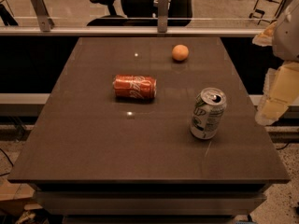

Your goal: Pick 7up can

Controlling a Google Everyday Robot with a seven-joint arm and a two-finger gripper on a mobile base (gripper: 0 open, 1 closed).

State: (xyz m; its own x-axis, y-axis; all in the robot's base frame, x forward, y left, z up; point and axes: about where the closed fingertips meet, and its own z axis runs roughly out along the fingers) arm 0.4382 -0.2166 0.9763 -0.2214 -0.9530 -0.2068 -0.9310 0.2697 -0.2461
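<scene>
On a dark brown flat bench (93,143), a red aluminium Coca-Cola can (134,87) is laid on its side. The silver-white aluminium 7up can (208,113) with green markings is stood upright to its right, nearer the camera. A small round orange fruit (180,52) is set behind and to the right of it. The cream-coloured claw (278,94) is held far to its right, beyond the bench edge and apart from the 7up can. The claw is fully open.

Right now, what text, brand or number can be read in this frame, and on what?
"Coca-Cola", white script: on the red can lying on its side.
7up can: green markings and small print, too blurred to read.
Gripper, off the right edge of the table: no text seen.
</scene>
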